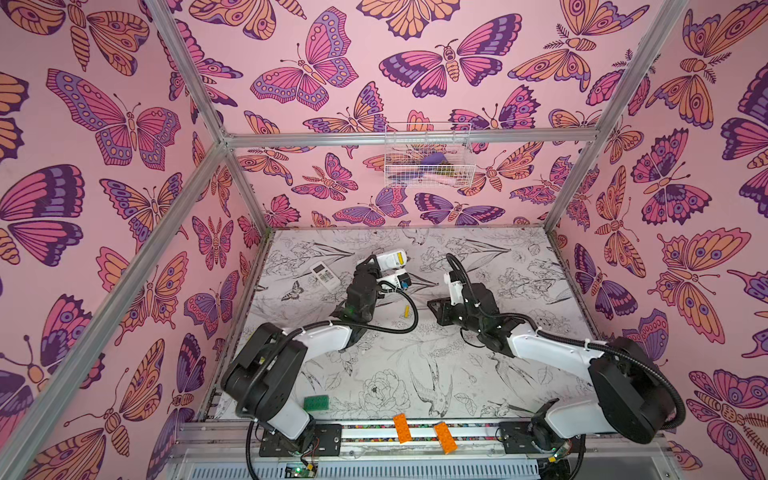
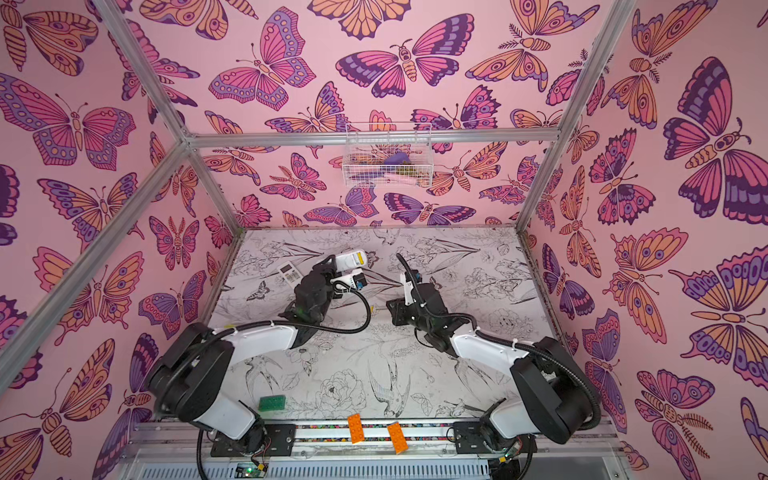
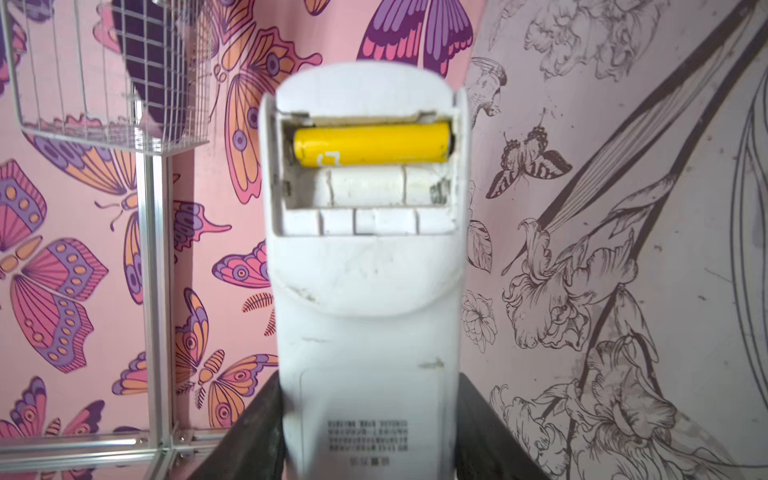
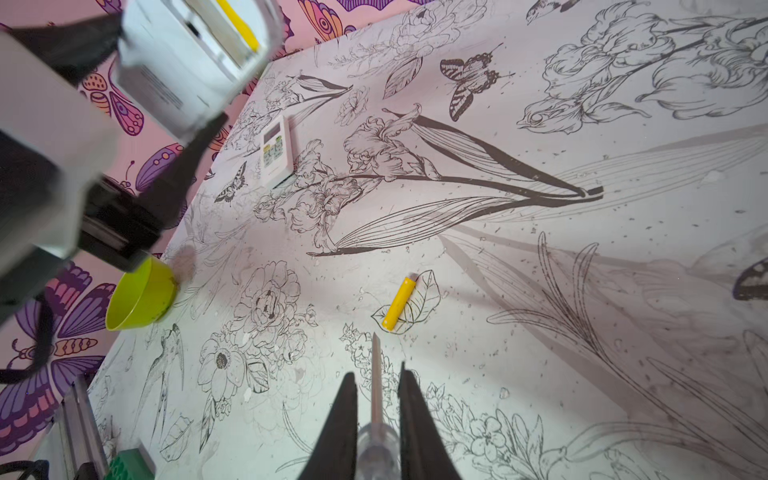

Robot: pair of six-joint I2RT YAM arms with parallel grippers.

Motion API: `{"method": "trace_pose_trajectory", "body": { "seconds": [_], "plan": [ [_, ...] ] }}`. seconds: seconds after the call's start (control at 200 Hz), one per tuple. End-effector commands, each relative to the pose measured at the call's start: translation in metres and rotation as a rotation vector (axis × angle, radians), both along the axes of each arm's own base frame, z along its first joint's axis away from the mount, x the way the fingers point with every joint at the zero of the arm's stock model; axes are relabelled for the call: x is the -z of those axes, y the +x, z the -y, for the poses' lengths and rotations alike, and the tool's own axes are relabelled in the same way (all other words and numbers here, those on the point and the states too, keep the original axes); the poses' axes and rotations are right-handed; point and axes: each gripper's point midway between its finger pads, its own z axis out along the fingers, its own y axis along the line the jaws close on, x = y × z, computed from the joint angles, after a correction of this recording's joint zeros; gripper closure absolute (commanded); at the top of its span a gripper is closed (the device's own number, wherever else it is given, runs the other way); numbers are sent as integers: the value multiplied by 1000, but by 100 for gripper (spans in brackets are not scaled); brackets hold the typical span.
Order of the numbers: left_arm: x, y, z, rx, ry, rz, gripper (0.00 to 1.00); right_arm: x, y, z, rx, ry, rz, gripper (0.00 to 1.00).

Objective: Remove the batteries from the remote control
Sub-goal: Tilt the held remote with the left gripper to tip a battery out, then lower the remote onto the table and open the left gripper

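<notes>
The left pincer [image 3: 368,382] grips a white remote [image 3: 365,291] by its sides, held off the table [image 1: 519,374] with the battery bay open. In the bay's slot nearer the remote's end lies one yellow battery [image 3: 372,143]; the other slot shows bare white floor and a spring. The right pincer [image 4: 377,372] is closed on a screwdriver [image 4: 377,399], tip forward. A loose battery [image 4: 400,303], also yellow, lies on the table just beyond that tip, between the two pincers and touching neither. A green bowl [image 4: 139,297] stands at the table's left edge under the left arm; I cannot tell its contents. The wire basket [image 1: 428,156] on the back wall holds a purple thing and others too small to tell. A second remote [image 4: 276,151] lies face up near the far left corner. The table's middle and right are open. Along the front edge: one green brick [image 1: 316,403] and two orange bricks [image 1: 402,428]. Counted: two batteries, two remotes.
</notes>
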Motion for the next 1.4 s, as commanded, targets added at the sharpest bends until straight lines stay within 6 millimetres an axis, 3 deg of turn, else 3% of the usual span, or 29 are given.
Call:
{"method": "trace_pose_trajectory", "body": {
  "seconds": [0.0,0.266,0.411,0.641,0.977,1.147,1.288,1.398],
  "plan": [
    [50,-26,-16,-69,-25,-316,100,6,-7,14,47,-19,-36,100],
    [67,-84,-33,-200,-143,-663,100,6,-25,19,33,-1,-87,100],
    [81,-121,-28,-208,-260,-853,100,9,-38,9,-18,-9,-81,100],
    [113,-153,-23,-239,-358,-1038,100,10,-50,-5,-66,-16,-69,100],
    [148,-173,-17,-310,-423,-1209,100,23,-63,-26,-102,-43,-78,100],
    [158,-170,-14,-351,-420,-1241,100,24,-66,-39,-125,-48,-65,100],
    [169,-174,-15,-373,-410,-1274,90,32,-64,-41,-111,-48,-81,100],
    [174,-175,-16,-373,-407,-1270,74,32,-65,-47,-123,-29,-75,100]
  ]
}}
